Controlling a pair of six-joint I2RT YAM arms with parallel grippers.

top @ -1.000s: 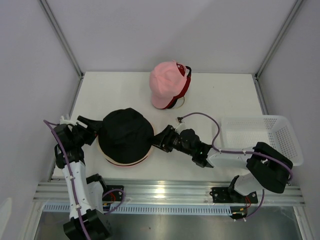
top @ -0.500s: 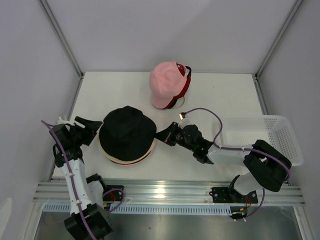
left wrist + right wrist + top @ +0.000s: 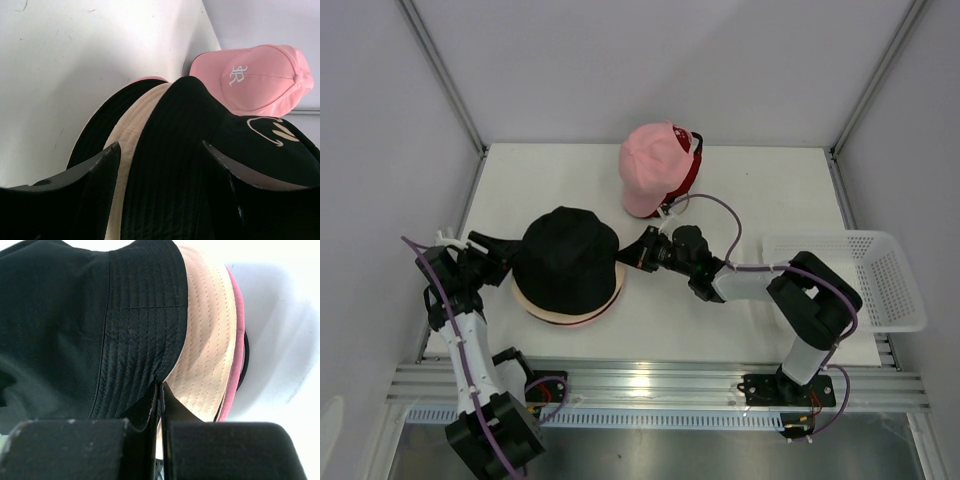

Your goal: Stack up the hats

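Observation:
A black bucket hat (image 3: 567, 260) lies on top of a cream hat (image 3: 560, 314) and a pink hat, all in one stack left of centre. A pink cap (image 3: 650, 168) sits on a red cap (image 3: 691, 178) at the back. My right gripper (image 3: 636, 253) is shut on the right brim of the black hat (image 3: 135, 345), above the cream brim (image 3: 210, 355) and the pink brim (image 3: 237, 335). My left gripper (image 3: 500, 256) is open, its fingers (image 3: 97, 172) either side of the black hat's left brim (image 3: 170, 165). The pink cap (image 3: 260, 80) shows beyond.
A white mesh basket (image 3: 840, 272) stands at the right edge of the table, beside the right arm. Grey walls close in the table on the left, back and right. A purple cable (image 3: 720, 215) loops above the right wrist.
My right gripper has moved toward the back and a little left with the black hat's brim. The hat stack has shifted slightly back. My left gripper has barely moved.

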